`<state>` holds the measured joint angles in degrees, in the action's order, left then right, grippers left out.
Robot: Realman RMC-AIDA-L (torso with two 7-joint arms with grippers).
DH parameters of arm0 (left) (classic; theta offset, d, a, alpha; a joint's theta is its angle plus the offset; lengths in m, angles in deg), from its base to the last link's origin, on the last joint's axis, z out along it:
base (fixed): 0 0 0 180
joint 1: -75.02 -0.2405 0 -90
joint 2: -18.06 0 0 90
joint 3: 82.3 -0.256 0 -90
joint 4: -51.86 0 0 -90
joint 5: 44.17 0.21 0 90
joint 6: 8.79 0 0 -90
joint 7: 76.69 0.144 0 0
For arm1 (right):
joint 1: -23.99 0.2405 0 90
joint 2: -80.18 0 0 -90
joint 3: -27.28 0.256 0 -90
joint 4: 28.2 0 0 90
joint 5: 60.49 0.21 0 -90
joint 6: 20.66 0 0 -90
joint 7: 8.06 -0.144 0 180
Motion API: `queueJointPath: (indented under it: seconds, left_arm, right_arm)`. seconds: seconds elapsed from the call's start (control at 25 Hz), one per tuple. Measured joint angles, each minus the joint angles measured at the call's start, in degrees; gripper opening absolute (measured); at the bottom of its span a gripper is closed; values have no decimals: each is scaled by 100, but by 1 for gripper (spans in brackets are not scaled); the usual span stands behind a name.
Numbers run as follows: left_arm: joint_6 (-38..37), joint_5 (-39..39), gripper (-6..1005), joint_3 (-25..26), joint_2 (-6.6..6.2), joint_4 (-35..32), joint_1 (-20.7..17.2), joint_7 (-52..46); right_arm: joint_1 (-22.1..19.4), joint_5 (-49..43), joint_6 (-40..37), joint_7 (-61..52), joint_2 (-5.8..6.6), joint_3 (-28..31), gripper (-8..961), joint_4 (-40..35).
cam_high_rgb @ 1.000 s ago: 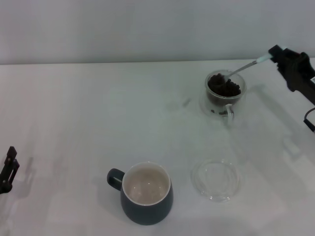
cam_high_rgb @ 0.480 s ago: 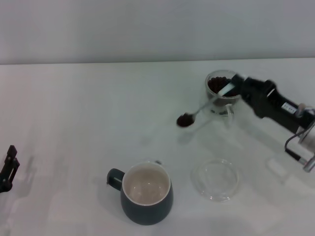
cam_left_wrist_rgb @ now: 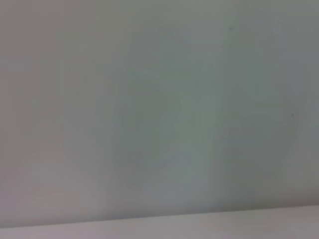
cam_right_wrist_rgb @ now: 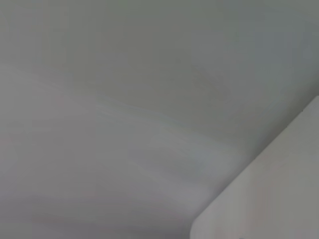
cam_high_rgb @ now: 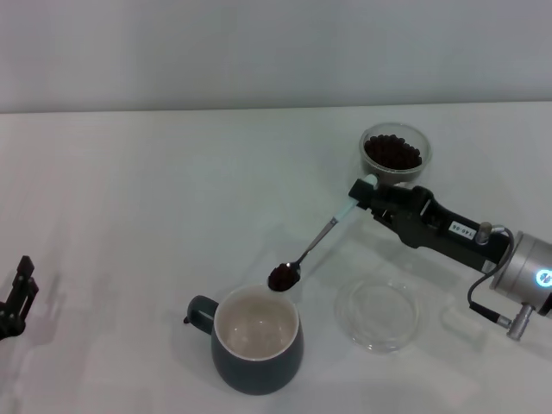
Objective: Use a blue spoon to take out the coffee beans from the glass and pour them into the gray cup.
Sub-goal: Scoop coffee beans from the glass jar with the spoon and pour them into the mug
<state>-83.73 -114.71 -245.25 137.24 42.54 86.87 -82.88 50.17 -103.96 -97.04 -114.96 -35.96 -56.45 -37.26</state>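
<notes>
My right gripper (cam_high_rgb: 364, 193) is shut on the pale-blue handle of the blue spoon (cam_high_rgb: 316, 242), reaching in from the right. The spoon's metal bowl carries a heap of coffee beans (cam_high_rgb: 283, 276) and hovers just above the far rim of the gray cup (cam_high_rgb: 256, 339), whose cream inside looks empty. The glass (cam_high_rgb: 395, 157) stands at the back right, full of dark beans. My left gripper (cam_high_rgb: 15, 302) is parked at the left edge of the table. Both wrist views show only blank pale surface.
A flat round clear glass saucer (cam_high_rgb: 379, 313) lies to the right of the gray cup, under my right arm. The white table (cam_high_rgb: 138, 207) runs back to a pale wall.
My right gripper lifted the loaded spoon out of the glass and carried it forward and left, lowering its bowl to the gray cup's rim. The left arm has not moved.
</notes>
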Motion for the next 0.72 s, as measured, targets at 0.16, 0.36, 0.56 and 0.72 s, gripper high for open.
queueJointPath:
  seconds: [0.16,0.36,0.56,0.72]
  left_arm:
    - [11,21,655,0,0,0,8,2]
    - [15,24,655,0,0,0,11,4]
    - [15,24,654,0,0,0,11,4]
    - [15,20,654,0,0,0,11,4]
  right_arm:
    - [-4,21,-42,-2,-6,-200,146,-93]
    - [-5,38,10,88,-6,-569,145,-377]
    - [-7,23,39,621,-6,-624,145,-564]
    - [-8,6,61,1297,-5,-664,146,-643]
